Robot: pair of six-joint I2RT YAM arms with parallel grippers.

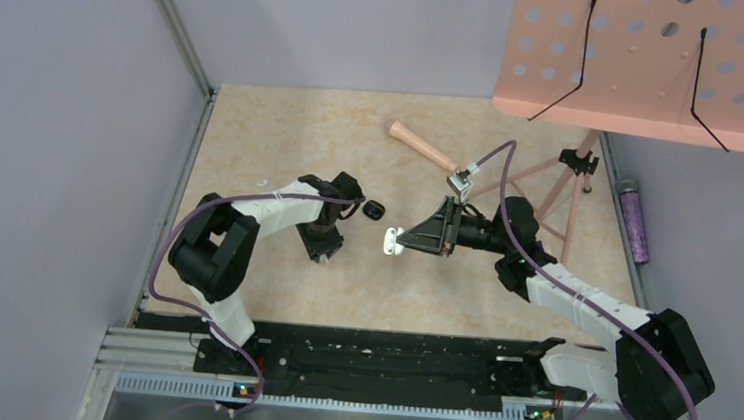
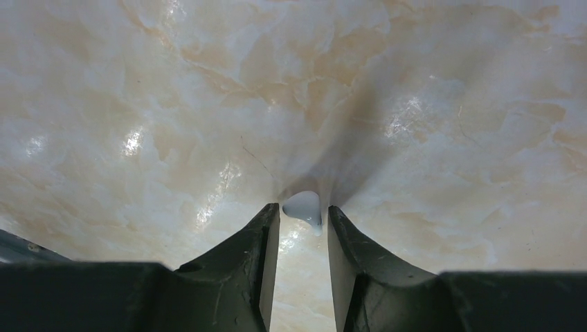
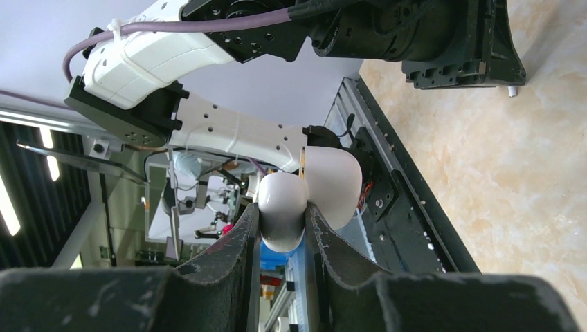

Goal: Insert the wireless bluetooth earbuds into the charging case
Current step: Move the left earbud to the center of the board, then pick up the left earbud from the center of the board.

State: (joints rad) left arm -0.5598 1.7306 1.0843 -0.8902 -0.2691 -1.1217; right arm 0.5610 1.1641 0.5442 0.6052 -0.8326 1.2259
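On the beige marbled worktop, I am counting two earbuds in view, one charging case and two arms. My left pincer is pointing down at the worktop with its jaws standing narrowly apart. One earbud is lying on the surface between the fingertips, and I cannot tell whether they are pressing on it. My right pincer is clamping the white charging case and holding it off the worktop, near the left pincer but apart from it. The case is showing two rounded white parts; I cannot tell whether its lid is standing open.

The surface is glossy and is throwing back patches of light. One pale wooden handle is lying toward the far side. One pink perforated music stand is standing at the far right, and one purple tube is lying along the right edge. Plain lilac walls are enclosing the left and far sides.
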